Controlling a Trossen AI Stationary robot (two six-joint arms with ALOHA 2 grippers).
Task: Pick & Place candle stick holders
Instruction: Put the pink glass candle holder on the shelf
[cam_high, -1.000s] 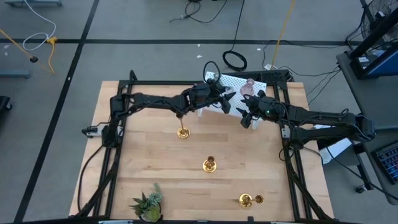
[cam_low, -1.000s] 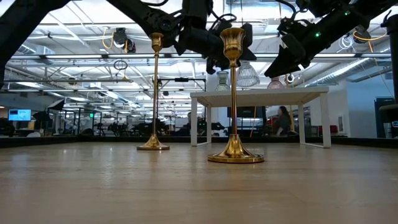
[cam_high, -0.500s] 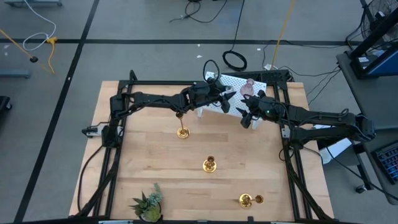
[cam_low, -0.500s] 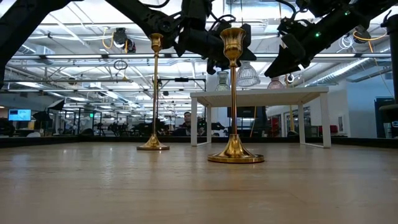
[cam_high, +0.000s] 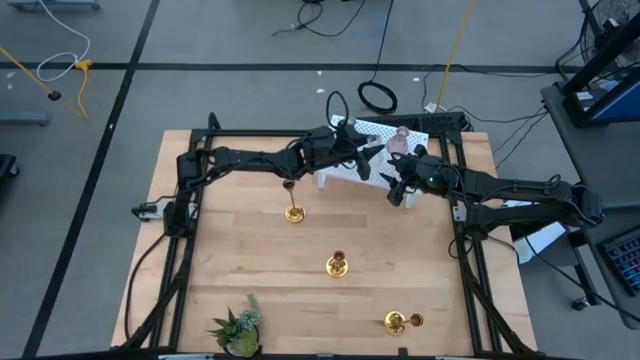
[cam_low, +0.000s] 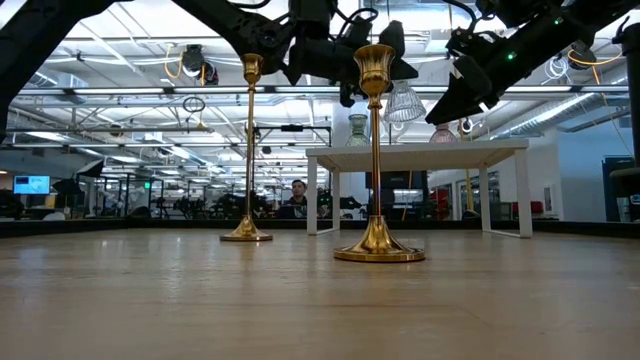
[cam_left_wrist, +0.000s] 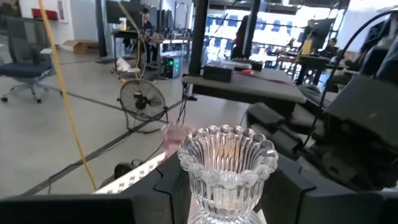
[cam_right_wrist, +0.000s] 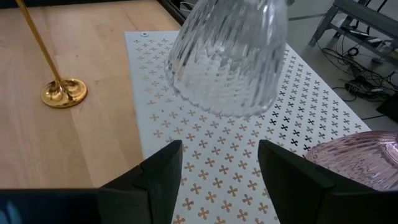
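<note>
My left gripper (cam_high: 358, 155) is over the white perforated rack (cam_high: 385, 133) at the table's far side, shut on the clear glass candle stick holder (cam_low: 403, 100), which also shows in the left wrist view (cam_left_wrist: 227, 165). My right gripper (cam_high: 397, 190) is open and empty just right of it, above the rack's near edge. The pink glass holder (cam_high: 400, 140) and the grey-green one (cam_low: 358, 128) stand on the rack. Two gold holders (cam_high: 293, 212) (cam_high: 338, 265) stand upright on their round bases on the table. A third gold holder (cam_high: 397, 322) is near the front edge. My left gripper pinches the clear glass holder's lower body (cam_left_wrist: 214, 202) between its two fingers, one on each side. The ribbed cup with its beaded rim (cam_left_wrist: 227, 140) stands out past the fingertips. The holder is lifted clear of the rack (cam_right_wrist: 205, 162).
A small green spiky plant (cam_high: 238, 328) stands at the table's front left. The dark metal frame (cam_high: 190, 240) runs along the table's sides. The wooden table (cam_high: 250, 260) shows bare between the gold holders. A person shows in the room beyond (cam_low: 293, 190).
My left gripper has gone up with the clear glass holder, which has risen from just above the rack's top to well clear of it. My right gripper has kept still and open.
</note>
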